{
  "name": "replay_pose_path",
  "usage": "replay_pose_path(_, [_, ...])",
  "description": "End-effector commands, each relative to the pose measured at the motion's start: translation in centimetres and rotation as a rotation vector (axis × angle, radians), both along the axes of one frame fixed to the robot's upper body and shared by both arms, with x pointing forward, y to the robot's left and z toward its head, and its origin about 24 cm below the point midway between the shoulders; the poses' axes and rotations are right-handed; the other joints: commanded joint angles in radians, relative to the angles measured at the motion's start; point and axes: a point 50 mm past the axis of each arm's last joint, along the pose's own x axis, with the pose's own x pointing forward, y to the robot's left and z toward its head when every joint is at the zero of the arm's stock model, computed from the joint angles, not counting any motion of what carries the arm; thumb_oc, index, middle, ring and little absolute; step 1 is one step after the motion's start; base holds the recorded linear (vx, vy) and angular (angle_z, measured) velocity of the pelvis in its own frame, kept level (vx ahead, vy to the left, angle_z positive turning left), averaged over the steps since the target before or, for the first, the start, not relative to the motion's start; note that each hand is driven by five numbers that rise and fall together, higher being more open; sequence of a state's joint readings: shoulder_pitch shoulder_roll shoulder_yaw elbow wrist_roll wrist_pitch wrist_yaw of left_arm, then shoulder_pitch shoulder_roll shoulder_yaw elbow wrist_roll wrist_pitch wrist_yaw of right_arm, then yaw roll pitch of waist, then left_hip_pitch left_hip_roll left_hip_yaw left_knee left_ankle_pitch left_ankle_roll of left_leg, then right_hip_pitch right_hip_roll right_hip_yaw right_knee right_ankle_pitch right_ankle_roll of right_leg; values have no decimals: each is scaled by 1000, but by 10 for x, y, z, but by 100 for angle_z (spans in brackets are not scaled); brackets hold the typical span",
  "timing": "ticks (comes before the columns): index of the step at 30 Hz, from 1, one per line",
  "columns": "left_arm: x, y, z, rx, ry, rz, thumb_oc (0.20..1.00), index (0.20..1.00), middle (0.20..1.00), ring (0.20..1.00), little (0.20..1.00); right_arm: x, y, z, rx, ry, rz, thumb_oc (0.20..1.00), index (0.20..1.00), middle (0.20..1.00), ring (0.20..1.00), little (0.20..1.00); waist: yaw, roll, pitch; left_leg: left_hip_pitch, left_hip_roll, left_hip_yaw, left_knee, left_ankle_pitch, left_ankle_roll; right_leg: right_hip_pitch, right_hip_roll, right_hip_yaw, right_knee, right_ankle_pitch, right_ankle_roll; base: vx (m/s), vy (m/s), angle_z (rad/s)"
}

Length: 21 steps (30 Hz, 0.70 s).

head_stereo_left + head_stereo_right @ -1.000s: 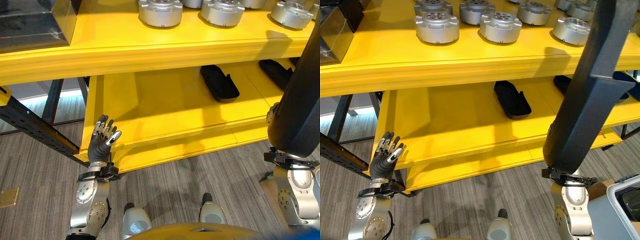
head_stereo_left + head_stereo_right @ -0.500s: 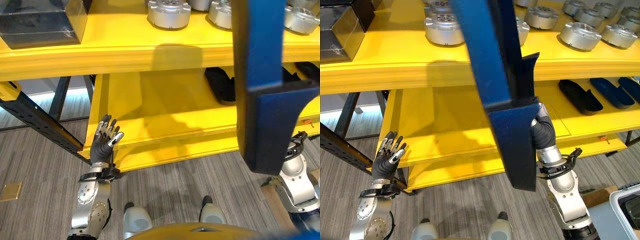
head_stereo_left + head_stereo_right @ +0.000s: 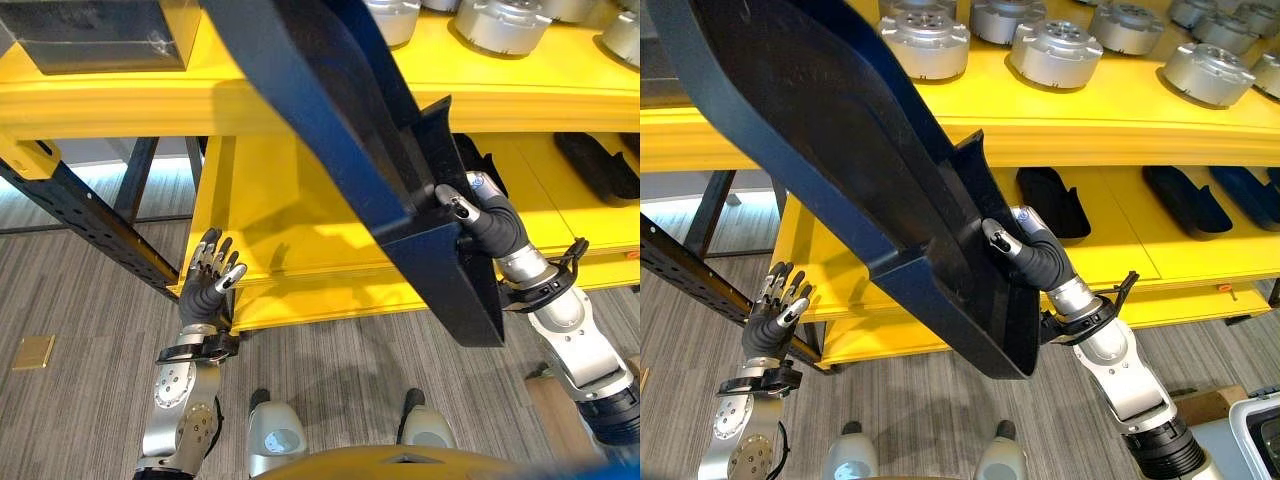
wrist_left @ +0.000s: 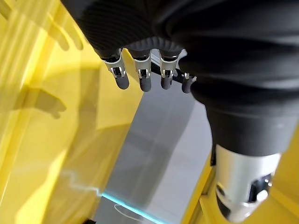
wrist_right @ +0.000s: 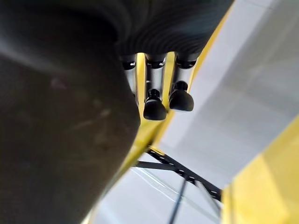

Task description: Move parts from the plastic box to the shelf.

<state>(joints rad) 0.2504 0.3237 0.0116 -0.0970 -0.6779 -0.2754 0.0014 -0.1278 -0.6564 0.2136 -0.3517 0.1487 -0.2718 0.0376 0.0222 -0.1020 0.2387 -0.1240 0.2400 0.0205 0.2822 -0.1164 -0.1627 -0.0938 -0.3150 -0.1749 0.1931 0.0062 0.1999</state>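
A yellow shelf (image 3: 940, 110) with two levels stands in front of the robot. The right hand (image 3: 1032, 252) grips a long dark blue part (image 3: 840, 160), its fingers (image 3: 455, 208) and thumb curled round a raised wall near the part's lower end. The part is held in the air in front of the shelf's front edge, tilted, its long body rising up and toward the left past the upper level. The left hand (image 3: 207, 285) is raised at the front left corner of the lower level, fingers loosely spread and holding nothing, well apart from the part. On the upper level sit several round silver metal parts (image 3: 1055, 52), with a dark box (image 3: 95, 30) at its left end. On the lower level lie other dark blue parts (image 3: 1185, 200) toward the right.
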Motion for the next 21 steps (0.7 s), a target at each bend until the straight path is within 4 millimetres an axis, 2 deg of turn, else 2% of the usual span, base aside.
replay_pose_path(1, [3, 4, 43, 81, -204, -32, 1000, 1000, 1000, 1000, 1000, -3, 7, 34, 18, -179, 48, 200, 200, 200, 200, 200, 2, -15, -12, -14, 13, -8, 15, 3, 32, 57, -27, -6, 82, -52, -6, -10, -24, 11])
replay_pose_path(14, [4, 3, 46, 102, -222, -64, 1000, 1000, 1000, 1000, 1000, 8, 3, 18, -326, -111, 68, 200, 200, 200, 200, 200, 32, -23, 14, -47, 10, -33, 26, 14, 24, 50, -29, -27, 99, -58, -10, -4, -7, 6])
replay_pose_path(21, [4, 5, 49, 117, -231, -67, 1000, 1000, 1000, 1000, 1000, 13, 1, 19, -501, -153, 58, 200, 200, 200, 200, 200, 44, -21, 25, -50, 12, -41, 25, 19, 20, 46, -28, -29, 113, -64, -11, 0, 0, 0])
